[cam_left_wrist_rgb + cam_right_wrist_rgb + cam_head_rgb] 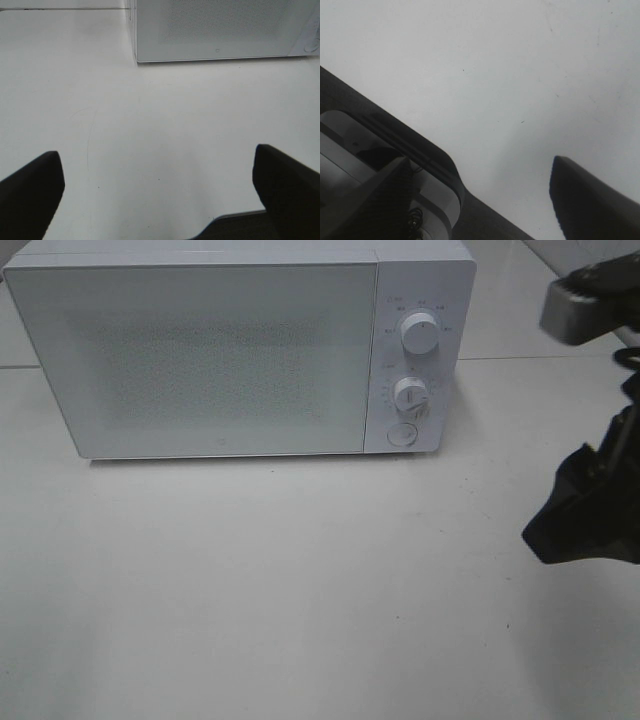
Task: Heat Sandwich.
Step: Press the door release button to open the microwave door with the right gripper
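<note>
The white microwave (pixel 200 350) stands at the back of the white table (pixel 300 590) with its door shut. It also shows in the left wrist view (pixel 220 30). The sandwich and its pink plate are out of view in every frame. My left gripper (pixel 156 152) is open and empty, high over the table in front of the microwave's left corner; it does not show in the exterior view. My right gripper (pixel 479 161) is open and empty. It hangs over the table's right side (pixel 585 510), right of the microwave.
The microwave's panel has two knobs, upper (pixel 420 332) and lower (pixel 411 393), with a round button (pixel 401 434) below. The right wrist view shows the table's dark edge (pixel 420 145) and grey hardware (pixel 350 150) beyond it.
</note>
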`<state>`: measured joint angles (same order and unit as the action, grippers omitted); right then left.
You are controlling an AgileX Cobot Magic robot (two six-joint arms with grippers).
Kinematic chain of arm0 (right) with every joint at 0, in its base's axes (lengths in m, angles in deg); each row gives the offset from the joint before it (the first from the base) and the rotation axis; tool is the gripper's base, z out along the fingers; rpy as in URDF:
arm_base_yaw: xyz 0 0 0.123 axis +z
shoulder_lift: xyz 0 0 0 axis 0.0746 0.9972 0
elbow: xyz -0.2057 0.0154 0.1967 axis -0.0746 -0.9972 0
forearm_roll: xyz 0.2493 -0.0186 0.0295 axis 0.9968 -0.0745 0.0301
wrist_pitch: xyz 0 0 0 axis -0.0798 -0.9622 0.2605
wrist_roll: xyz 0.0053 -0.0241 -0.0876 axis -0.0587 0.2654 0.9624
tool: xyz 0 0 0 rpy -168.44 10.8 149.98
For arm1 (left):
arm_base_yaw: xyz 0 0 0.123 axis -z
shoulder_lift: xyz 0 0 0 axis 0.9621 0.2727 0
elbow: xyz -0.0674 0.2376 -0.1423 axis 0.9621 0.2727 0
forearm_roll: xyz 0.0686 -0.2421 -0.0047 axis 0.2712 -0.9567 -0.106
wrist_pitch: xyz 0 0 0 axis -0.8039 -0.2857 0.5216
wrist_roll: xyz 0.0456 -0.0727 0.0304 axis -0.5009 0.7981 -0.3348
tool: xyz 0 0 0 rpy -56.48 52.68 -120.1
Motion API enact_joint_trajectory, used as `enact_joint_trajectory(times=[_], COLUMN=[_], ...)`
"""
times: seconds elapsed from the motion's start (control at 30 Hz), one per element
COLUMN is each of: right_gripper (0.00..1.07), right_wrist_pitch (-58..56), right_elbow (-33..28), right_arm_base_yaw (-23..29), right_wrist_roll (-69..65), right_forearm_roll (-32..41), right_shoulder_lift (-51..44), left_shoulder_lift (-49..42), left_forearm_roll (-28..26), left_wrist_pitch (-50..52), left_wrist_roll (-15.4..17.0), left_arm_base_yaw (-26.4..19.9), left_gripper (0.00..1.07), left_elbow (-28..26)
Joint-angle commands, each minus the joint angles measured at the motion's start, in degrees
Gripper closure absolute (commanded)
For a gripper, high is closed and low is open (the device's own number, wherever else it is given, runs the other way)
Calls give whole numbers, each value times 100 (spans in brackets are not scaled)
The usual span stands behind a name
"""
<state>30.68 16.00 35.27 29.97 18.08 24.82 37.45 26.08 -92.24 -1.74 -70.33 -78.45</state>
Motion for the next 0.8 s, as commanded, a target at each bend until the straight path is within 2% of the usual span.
enact_joint_trajectory(times=[0.03,0.33,0.53,0.63,0.67,0.73,0.8], right_gripper=[32,32,32,32,32,32,32], right_wrist_pitch=[-212,-756,-802,-859,-859,-951,-968], right_elbow=[40,-6,-533,-945,-945,-1180,-1220], right_arm_base_yaw=[-11,-11,-52,-487,-487,-911,-1026], right_wrist_roll=[40,-80,-298,-539,-539,-498,-498], right_forearm_roll=[-23,-63,-63,-92,-92,-212,-298], right_shoulder_lift=[-607,-2034,-3249,-3953,-3953,-4498,-4624], left_shoulder_lift=[-103,-103,-103,-103,-103,-103,-103], left_forearm_roll=[-46,-46,-46,-46,-46,-46,-46], left_wrist_pitch=[80,80,80,80,80,80,80], left_wrist_roll=[23,23,23,23,23,23,23], left_arm_base_yaw=[-29,-29,-29,-29,-29,-29,-29], left_gripper=[10,10,10,10,10,10,10], left_elbow=[11,11,11,11,11,11,11])
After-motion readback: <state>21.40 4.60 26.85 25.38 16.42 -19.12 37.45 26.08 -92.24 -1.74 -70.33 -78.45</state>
